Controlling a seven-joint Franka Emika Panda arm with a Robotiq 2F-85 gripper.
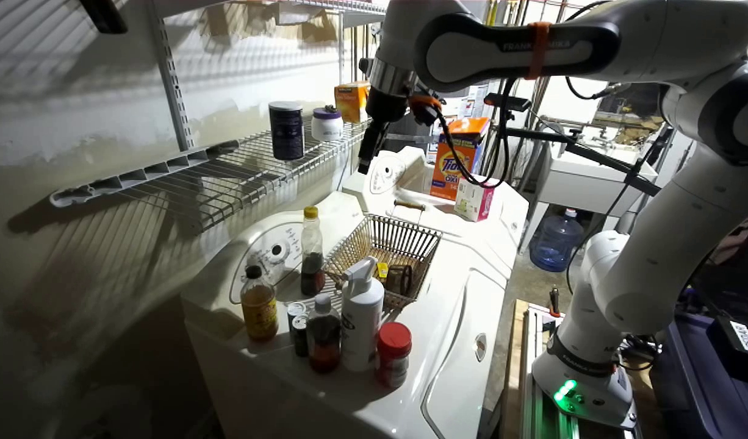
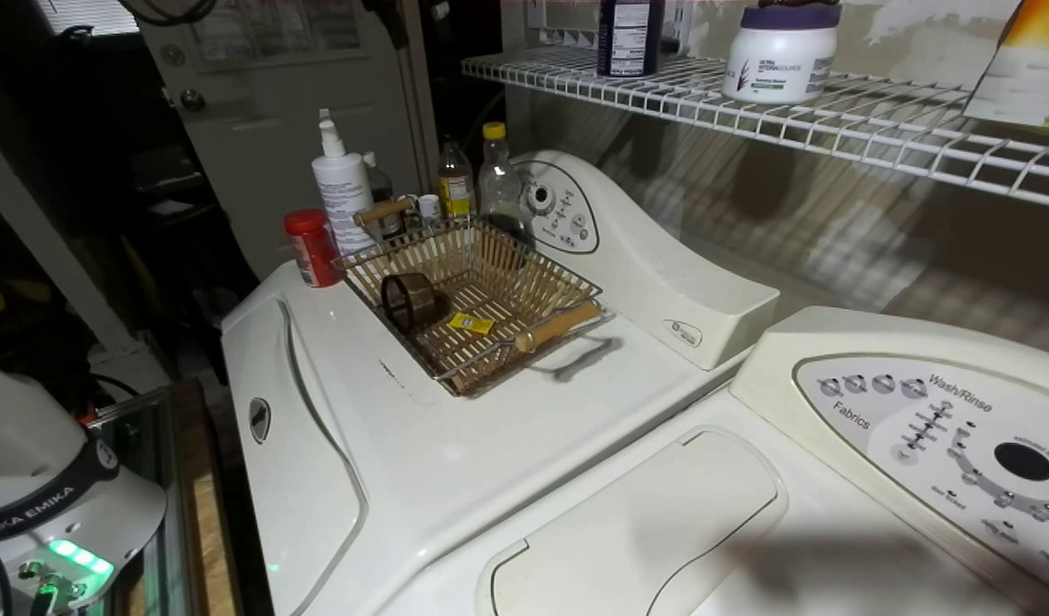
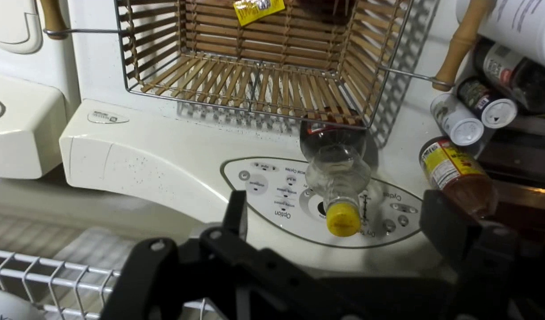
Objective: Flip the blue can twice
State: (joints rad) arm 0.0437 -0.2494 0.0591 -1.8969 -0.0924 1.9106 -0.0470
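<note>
The blue can [image 1: 287, 130] is dark blue, nearly black, and stands upright on the wire shelf. It also shows in an exterior view [image 2: 630, 38], where its top is cut off by the frame edge. It is out of view in the wrist view. My gripper [image 1: 364, 163] hangs in the air to the left of the can in that exterior view, apart from it, with its fingers pointing down. In the wrist view my gripper [image 3: 334, 200] has its fingers wide apart with nothing held. A yellow-capped bottle [image 3: 342, 218] shows below, between the fingers.
A white jar with a purple lid [image 2: 781, 64] stands beside the can on the wire shelf [image 2: 884, 111]. An orange box [image 1: 351, 102] is farther along. Below, the dryer bears a wicker basket [image 2: 524, 274], several bottles, two small tins [image 3: 486, 104] and a red-capped jar [image 1: 394, 353].
</note>
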